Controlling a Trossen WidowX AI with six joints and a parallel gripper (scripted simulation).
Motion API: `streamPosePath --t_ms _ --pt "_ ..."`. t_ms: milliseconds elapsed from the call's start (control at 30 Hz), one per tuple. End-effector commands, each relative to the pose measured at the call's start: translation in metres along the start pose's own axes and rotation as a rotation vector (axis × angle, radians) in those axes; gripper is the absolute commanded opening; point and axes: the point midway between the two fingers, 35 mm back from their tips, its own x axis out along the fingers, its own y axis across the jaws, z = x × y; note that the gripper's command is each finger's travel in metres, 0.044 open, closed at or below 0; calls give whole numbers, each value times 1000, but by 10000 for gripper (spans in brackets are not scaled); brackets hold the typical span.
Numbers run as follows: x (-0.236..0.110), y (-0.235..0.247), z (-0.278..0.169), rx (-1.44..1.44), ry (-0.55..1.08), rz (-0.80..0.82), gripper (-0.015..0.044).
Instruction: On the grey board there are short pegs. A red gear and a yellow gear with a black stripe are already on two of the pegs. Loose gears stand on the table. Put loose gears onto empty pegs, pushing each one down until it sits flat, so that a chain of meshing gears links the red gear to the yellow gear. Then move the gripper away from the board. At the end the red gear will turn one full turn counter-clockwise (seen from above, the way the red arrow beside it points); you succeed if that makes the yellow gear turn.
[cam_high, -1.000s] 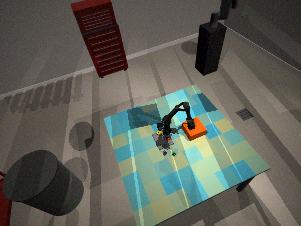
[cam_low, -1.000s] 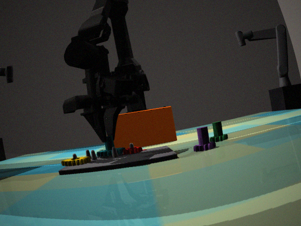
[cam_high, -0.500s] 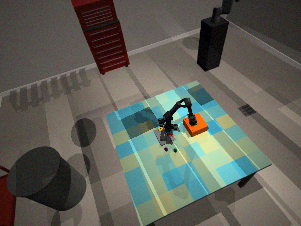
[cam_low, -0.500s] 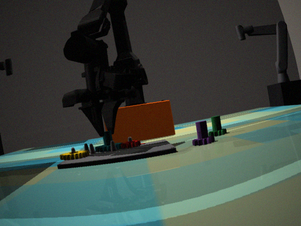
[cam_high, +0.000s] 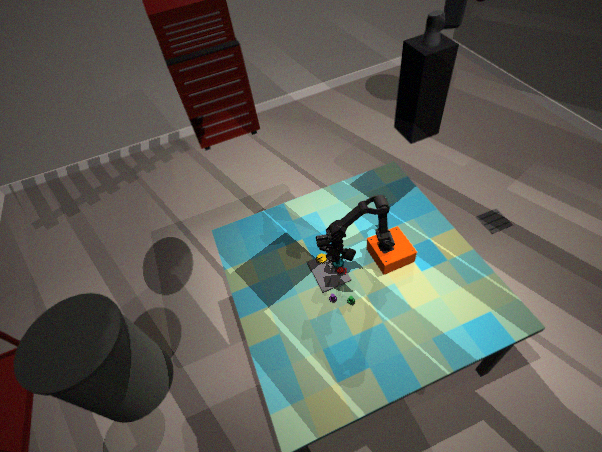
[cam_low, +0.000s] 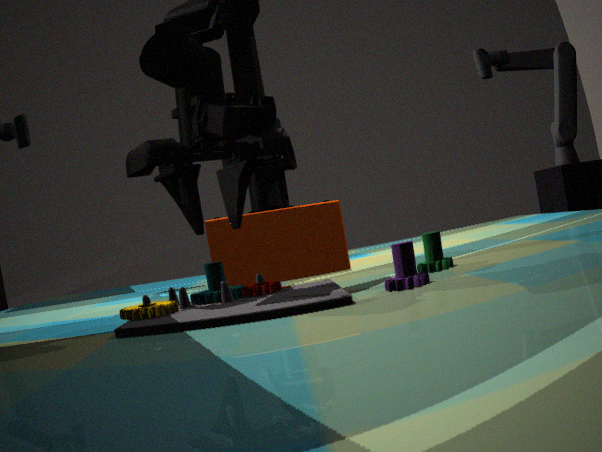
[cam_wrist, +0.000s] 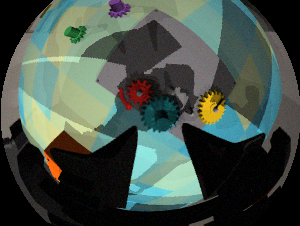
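Observation:
The grey board (cam_high: 325, 287) (cam_low: 320, 291) (cam_wrist: 200, 55) bears the red gear (cam_high: 341, 270) (cam_low: 264, 288) (cam_wrist: 145, 89) and the yellow gear (cam_high: 321, 258) (cam_low: 152, 310) (cam_wrist: 207, 111) with its black stripe. The teal gear (cam_high: 339, 263) (cam_low: 215, 275) (cam_wrist: 171, 107) lies flat and low on the board beside the red gear, its teeth at the red teeth. A gap with bare pegs (cam_low: 183, 298) (cam_low: 226, 292) lies between teal and yellow. The purple gear (cam_high: 333, 298) (cam_low: 403, 260) and green gear (cam_high: 351, 300) (cam_low: 432, 247) stand on the table. My gripper (cam_low: 218, 230) is open and empty above the teal gear's handle.
The orange block (cam_high: 392, 252) (cam_low: 280, 245) (cam_wrist: 53, 167) under the arm's base stands beside the board. Purple and green stand off the board's other side, close together. A red curved arrow (cam_wrist: 124, 100) lies beside the red gear.

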Motion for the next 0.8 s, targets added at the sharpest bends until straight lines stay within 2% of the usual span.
streamPosePath --t_ms 0,167,200,433,667,767 --pt "-1 11 27 148 0 -4 298" --pt "-1 38 71 466 -4 -2 429" --pt "-2 45 80 530 -5 -1 440" --pt "-2 100 132 946 -13 13 440" --pt "-2 145 163 1286 -8 22 440" --pt "-2 150 166 1331 -7 22 440"
